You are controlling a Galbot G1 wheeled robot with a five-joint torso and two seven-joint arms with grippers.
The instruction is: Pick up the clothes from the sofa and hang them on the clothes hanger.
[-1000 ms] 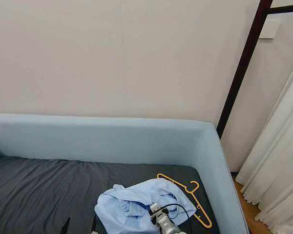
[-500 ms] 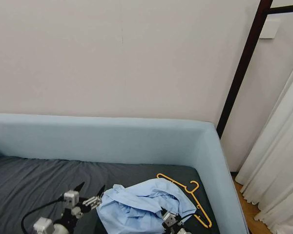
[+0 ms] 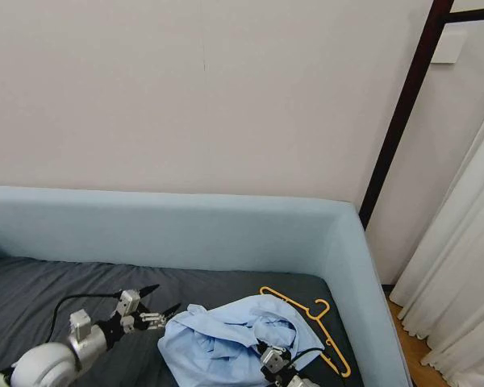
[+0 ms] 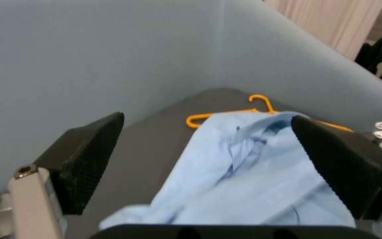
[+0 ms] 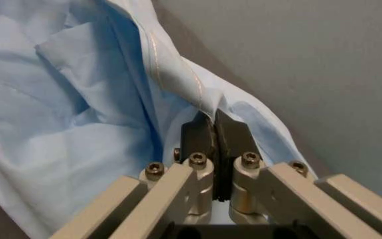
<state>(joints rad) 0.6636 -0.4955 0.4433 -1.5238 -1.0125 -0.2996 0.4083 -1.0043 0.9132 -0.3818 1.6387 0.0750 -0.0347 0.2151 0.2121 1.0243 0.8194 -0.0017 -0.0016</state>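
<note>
two fingers of the right gripper (image 5: 213, 123) pinch together on a fold of the blue shirt (image 3: 214, 343); the left gripper (image 3: 163, 300), fingers spread, hovers beside it. an orange hanger (image 3: 327, 326) lies partly under the shirt on the sofa (image 3: 185, 230), on its dark seat, with a curtain (image 3: 460, 274) nearby.

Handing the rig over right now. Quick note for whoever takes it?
Left gripper: open, at the shirt's left edge, gripping nothing.
Right gripper: shut on the shirt's hem, near side.
Shirt: crumpled on the sofa seat, partly covering the orange hanger.
Done: right pinch on the hem.
Left: lift the shirt and hang it; nothing is hung yet. A dark rack post stands right of the sofa.
</note>
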